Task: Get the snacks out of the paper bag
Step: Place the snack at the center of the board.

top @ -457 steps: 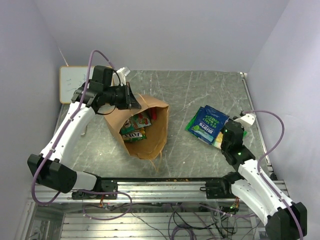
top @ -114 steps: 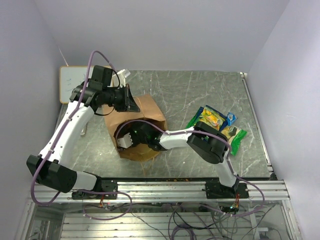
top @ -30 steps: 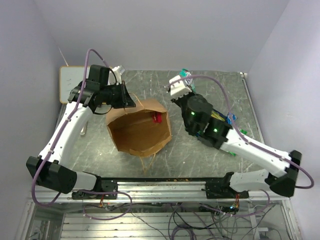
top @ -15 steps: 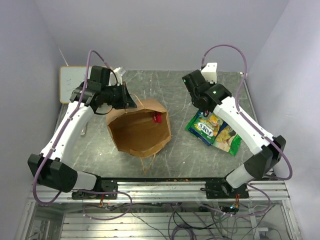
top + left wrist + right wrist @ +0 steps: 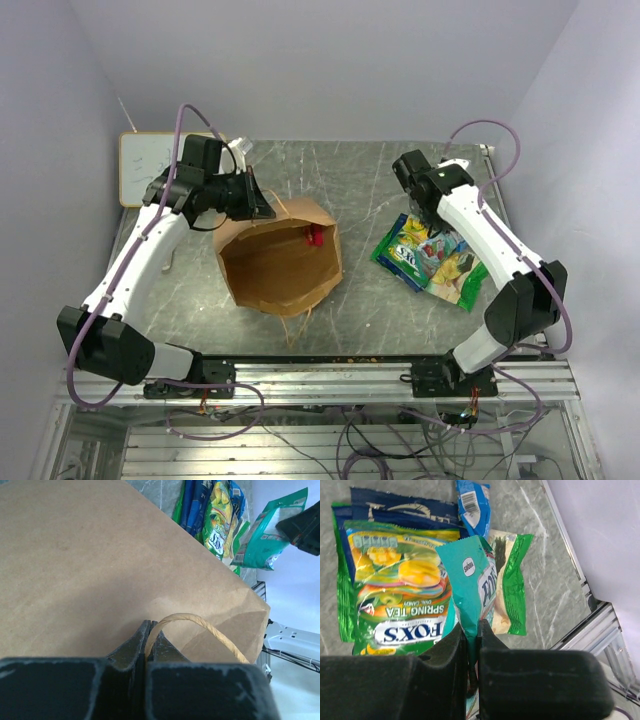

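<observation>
Left pincer (image 5: 148, 632) pinches the bag handle (image 5: 187, 616); right pincer (image 5: 471, 630) clamps teal packet (image 5: 470, 577)

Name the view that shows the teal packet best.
Right wrist: the teal packet sits centre, pinched by the right gripper, label visible. Left wrist shows it far off, top right; top external shows it, but small.

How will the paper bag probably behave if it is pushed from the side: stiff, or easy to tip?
Probably light and easy to tip: the paper bag looks nearly empty, with one small red item inside. Its thin walls would likely buckle, not resist. The left gripper, jaws shut on the handle, may steady it.
</observation>
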